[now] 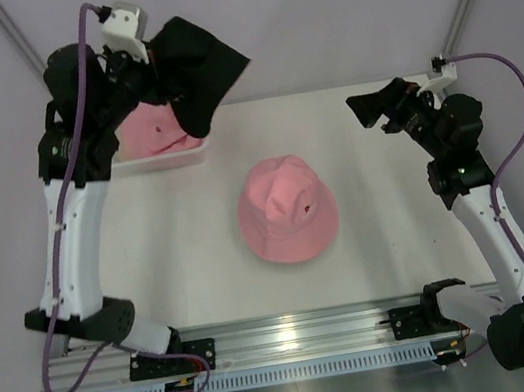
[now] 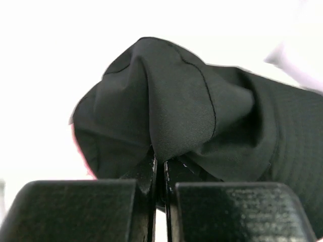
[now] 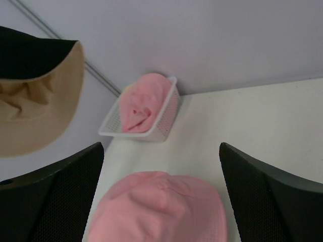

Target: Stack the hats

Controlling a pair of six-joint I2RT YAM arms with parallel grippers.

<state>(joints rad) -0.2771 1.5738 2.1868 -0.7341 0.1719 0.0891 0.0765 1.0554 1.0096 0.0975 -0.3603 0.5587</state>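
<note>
My left gripper (image 1: 163, 79) is raised above the table's far left and is shut on the black hat (image 1: 206, 62), which hangs from it. In the left wrist view the jaws (image 2: 160, 164) pinch a fold of the black hat (image 2: 181, 106). In the right wrist view this hat (image 3: 30, 55) shows a tan underside (image 3: 40, 116); I cannot tell whether that is a lining or the beige hat. One pink hat (image 1: 286, 209) lies crown up at the table's middle. The other pink hat (image 1: 151, 132) lies in the basket. My right gripper (image 1: 368, 108) is open and empty, right of the middle hat (image 3: 156, 206).
A white mesh basket (image 1: 186, 155) stands at the far left of the table, below the hanging black hat; it also shows in the right wrist view (image 3: 169, 118). Metal frame rails run along the back corners. A metal rail spans the near edge.
</note>
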